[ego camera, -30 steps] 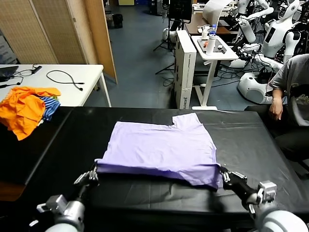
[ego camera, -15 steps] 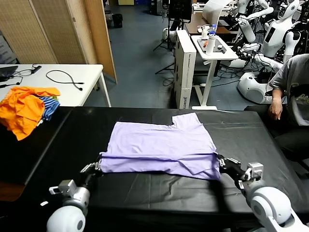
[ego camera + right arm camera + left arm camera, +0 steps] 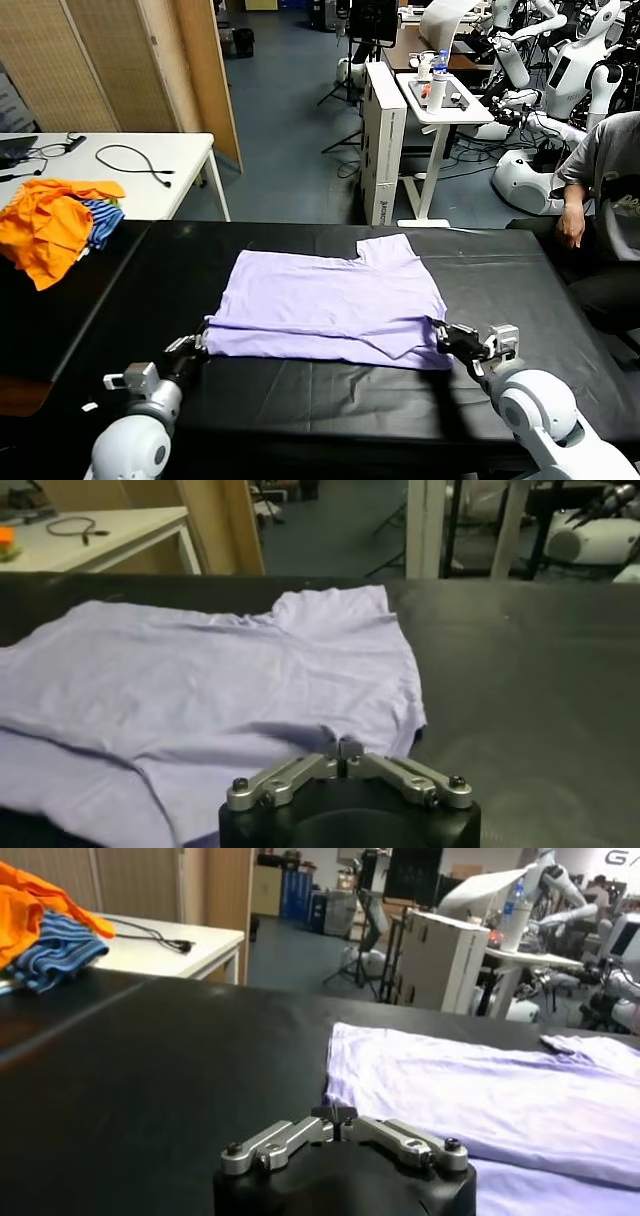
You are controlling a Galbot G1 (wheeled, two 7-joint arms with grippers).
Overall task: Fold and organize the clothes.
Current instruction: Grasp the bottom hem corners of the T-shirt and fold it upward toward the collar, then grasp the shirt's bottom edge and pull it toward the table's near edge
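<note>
The pale lavender T-shirt (image 3: 330,300) lies spread on the black table (image 3: 530,280), plain side up, with its near part doubled over in a fold. My left gripper (image 3: 200,343) is shut on the shirt's near left corner. My right gripper (image 3: 442,338) is opening at the near right corner. In the left wrist view my gripper (image 3: 335,1114) has its tips closed at the shirt's edge (image 3: 500,1108). In the right wrist view my gripper (image 3: 345,746) is opening at a ridge of the cloth (image 3: 200,680).
Orange garments (image 3: 45,225) and a blue-and-white striped one (image 3: 103,222) lie piled at the table's far left. A white desk (image 3: 150,170) with a cable stands behind. A seated person (image 3: 600,170) is at the far right. A white stand (image 3: 440,100) is behind the table.
Both grippers have moved away from me over the table, carrying the shirt's near edge with them. The near part now lies folded further over the shirt.
</note>
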